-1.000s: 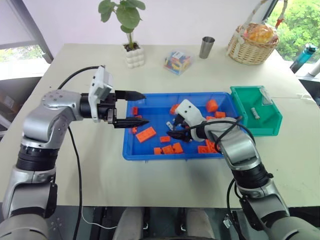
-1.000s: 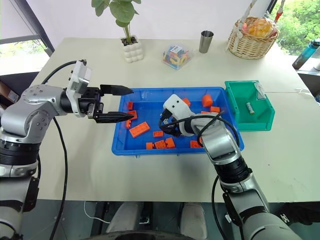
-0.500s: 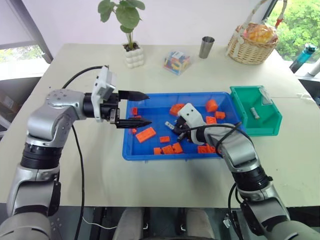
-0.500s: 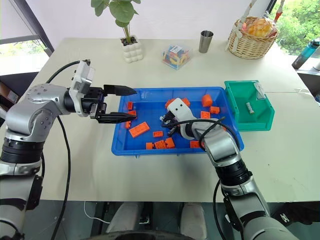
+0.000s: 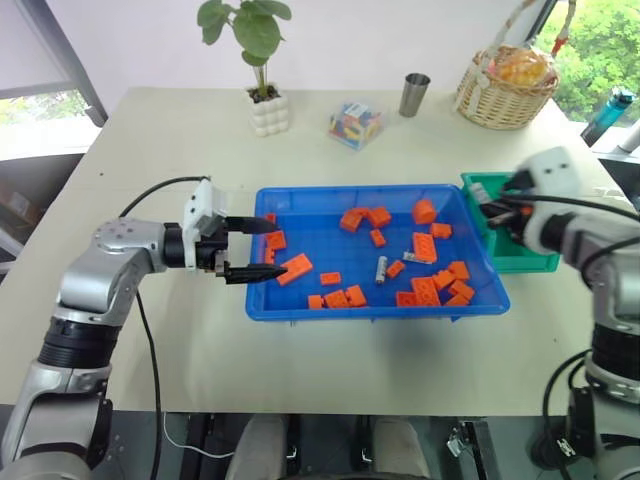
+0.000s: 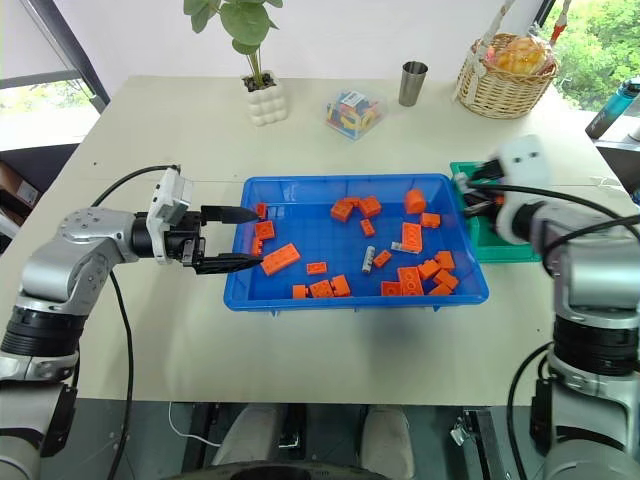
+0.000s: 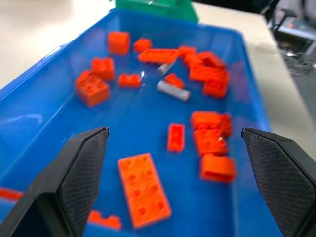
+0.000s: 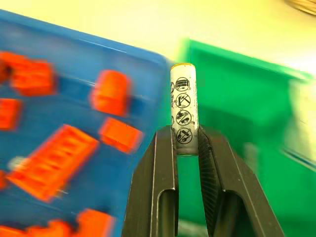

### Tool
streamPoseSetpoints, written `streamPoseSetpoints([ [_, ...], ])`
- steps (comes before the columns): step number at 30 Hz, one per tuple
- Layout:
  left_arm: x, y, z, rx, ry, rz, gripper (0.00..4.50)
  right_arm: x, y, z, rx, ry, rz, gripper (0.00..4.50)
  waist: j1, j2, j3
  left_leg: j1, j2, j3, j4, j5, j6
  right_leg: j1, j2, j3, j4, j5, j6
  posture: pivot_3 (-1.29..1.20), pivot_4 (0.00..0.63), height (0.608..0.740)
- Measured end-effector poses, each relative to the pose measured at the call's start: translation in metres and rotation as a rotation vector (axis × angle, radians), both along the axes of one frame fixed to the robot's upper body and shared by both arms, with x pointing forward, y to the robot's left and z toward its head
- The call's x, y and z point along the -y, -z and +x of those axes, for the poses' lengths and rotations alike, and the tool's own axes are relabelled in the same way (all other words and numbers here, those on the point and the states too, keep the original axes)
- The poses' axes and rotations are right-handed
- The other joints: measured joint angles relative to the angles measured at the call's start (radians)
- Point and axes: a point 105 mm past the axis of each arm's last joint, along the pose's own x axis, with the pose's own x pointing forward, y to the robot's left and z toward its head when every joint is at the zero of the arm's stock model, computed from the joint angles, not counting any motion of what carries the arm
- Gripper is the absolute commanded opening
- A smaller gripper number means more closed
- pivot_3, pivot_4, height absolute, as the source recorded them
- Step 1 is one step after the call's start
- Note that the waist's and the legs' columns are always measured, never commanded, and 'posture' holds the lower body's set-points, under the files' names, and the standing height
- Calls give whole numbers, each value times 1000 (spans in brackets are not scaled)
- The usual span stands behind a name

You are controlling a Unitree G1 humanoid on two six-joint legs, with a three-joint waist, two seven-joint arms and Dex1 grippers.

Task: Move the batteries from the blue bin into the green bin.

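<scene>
Head views: the blue bin (image 5: 262, 300) sits mid-table, the green bin (image 5: 545, 262) touching its right end. The left gripper (image 5: 262, 248) hovers, jaws wide, over the blue bin's left rim. Two batteries (image 5: 381, 267) lie among orange bricks (image 5: 292, 268).

Left wrist view: both fingers (image 7: 74, 177) stand wide apart above the bricks.

Right wrist view: the right gripper (image 8: 186, 148) pinches one battery (image 8: 183, 116) upright over the bins' shared edge; its label shows four warning pictograms.

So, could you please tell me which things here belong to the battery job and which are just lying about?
Job:
- silver-grey cylindrical batteries, one gripped in the right claw
- shallow bright-blue plastic tray
- small teal-green plastic bin

Lying about:
- orange toy bricks
- potted plant
- metal cup
- wicker basket
- clear box
</scene>
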Motion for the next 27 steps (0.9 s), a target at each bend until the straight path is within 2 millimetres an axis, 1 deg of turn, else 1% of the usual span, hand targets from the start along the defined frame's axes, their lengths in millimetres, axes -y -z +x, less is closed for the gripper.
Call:
streamPoseSetpoints([
  [2,-1,2,2,4,-9,-3,4500,11,4,-1,-8,44,10,62,0,0,0,0,0,0,0,0,0,0,0,0,0,0,0,0,150,678],
  [4,-2,3,3,7,-15,-7,4500,19,7,-2,-17,71,12,1102,0,0,0,0,0,0,0,0,0,0,0,0,0,0,0,0,150,678],
  [5,-2,4,4,8,-20,-7,4500,21,8,-2,-19,79,15,1442,0,0,0,0,0,0,0,0,0,0,0,0,0,0,0,0,150,678],
  [6,-2,4,5,13,-24,-7,4500,22,9,-2,-19,82,16,1930,1,0,0,0,0,0,0,0,0,0,0,0,0,0,0,0,150,678],
  [8,-2,5,6,21,-29,-10,4500,23,12,-1,-26,83,7,3023,4,0,0,0,0,0,0,0,0,0,-1,0,0,0,0,0,150,678],
  [9,-2,6,6,25,-31,-9,4500,25,14,-2,-33,85,-1,3407,4,0,0,0,0,0,0,0,0,0,-1,0,0,0,0,0,150,678],
  [11,-4,12,5,27,-38,3,4500,26,15,-2,-35,75,-42,3407,2,0,0,0,0,0,0,0,0,0,-1,0,0,0,0,0,150,678],
  [12,-4,14,5,26,-40,6,4500,26,12,-2,-29,66,-58,3407,1,0,0,0,0,0,0,0,0,0,-1,0,0,0,0,0,150,678],
  [14,-4,17,4,30,-43,11,4500,20,3,-1,-6,9,-82,3407,1,0,0,0,0,0,0,0,0,0,0,0,0,0,0,0,150,678],
  [15,-3,18,5,31,-44,12,4500,12,-3,-1,7,-32,-78,3407,0,0,0,0,0,0,0,0,0,0,-1,0,0,0,0,0,150,678],
  [17,-3,18,5,32,-43,9,4500,-14,-14,-1,40,-160,-69,3407,0,0,0,0,0,0,0,0,0,0,0,0,0,0,0,0,150,678],
  [19,-2,18,5,32,-43,8,4500,-42,-17,-5,42,-297,-67,3407,0,0,0,0,0,0,0,0,0,0,0,0,0,0,0,0,150,678],
  [21,-2,18,5,33,-45,8,4500,-68,-10,-9,12,-432,-69,3407,2,0,0,0,0,-1,0,0,0,1,-1,0,0,0,0,0,150,678],
  [23,-3,17,5,33,-49,7,4500,-89,3,-11,-31,-544,-79,3407,5,0,0,0,0,-1,1,0,1,1,-1,0,-1,0,0,0,150,678],
  [25,-2,17,5,34,-50,7,4500,-105,14,-13,-58,-659,-97,3407,8,0,0,0,-1,-1,1,-1,1,1,-1,0,-1,0,0,0,150,678],
  [27,-1,16,6,37,-50,4,4500,-116,28,-15,-97,-770,-125,3407,9,0,0,0,-1,-1,2,-1,1,1,-1,0,-1,0,0,0,150,678],
])
